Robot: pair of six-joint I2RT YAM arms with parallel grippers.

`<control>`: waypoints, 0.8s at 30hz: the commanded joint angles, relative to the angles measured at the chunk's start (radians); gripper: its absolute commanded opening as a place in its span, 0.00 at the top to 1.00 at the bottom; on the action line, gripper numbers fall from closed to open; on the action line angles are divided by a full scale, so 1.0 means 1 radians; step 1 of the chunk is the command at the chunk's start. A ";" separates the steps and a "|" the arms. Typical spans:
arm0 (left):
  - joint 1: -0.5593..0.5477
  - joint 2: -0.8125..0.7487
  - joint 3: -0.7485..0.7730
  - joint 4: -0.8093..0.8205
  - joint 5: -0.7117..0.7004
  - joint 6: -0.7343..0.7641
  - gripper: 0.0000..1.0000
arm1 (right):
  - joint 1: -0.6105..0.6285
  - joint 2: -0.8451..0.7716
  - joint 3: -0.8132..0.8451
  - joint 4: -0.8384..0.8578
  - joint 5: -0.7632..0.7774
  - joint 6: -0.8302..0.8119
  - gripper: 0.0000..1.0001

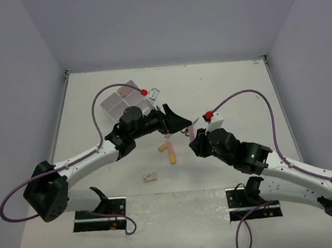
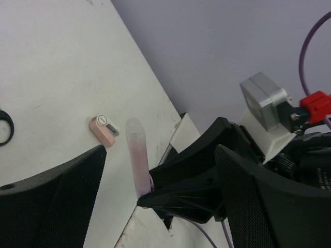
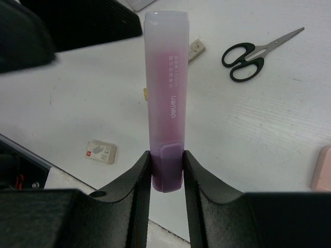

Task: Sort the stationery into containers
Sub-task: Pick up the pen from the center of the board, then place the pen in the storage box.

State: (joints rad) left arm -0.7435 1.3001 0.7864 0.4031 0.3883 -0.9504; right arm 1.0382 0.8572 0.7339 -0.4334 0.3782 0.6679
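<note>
pink-purple highlighter (image 3: 165,103) stands upright above the worktop (image 3: 269,134), its lower end pinched between the right fingers (image 3: 137,191). the left fingers (image 2: 57,201) gape wide just beside it, holding nothing. the containers (image 1: 121,101) sit beyond.

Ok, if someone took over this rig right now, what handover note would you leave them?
Right gripper: jaws shut on the pink-purple translucent highlighter, held up toward the left arm.
Left gripper: jaws open, near that highlighter's free end, not gripping.
On the table: black-handled scissors, orange highlighter, small beige eraser, white rectangular eraser, small pink piece.
Done: one orange-red item in the four-cell translucent white bin block, partly hidden by the left arm.
Left: sort every other item.
</note>
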 commanded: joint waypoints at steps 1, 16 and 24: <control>-0.029 0.052 0.054 0.040 -0.035 0.007 0.15 | 0.003 -0.021 0.059 0.030 0.019 -0.024 1.00; -0.072 0.189 0.157 0.057 -0.015 0.109 1.00 | 0.005 -0.056 0.062 0.039 0.045 -0.042 0.81; -0.033 0.083 0.262 -0.186 -0.537 0.528 1.00 | 0.003 -0.227 -0.032 -0.069 0.177 0.031 0.01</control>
State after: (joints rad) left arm -0.8030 1.4734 0.9830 0.2921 0.2107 -0.7055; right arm 1.0405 0.7289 0.7370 -0.4499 0.4568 0.6529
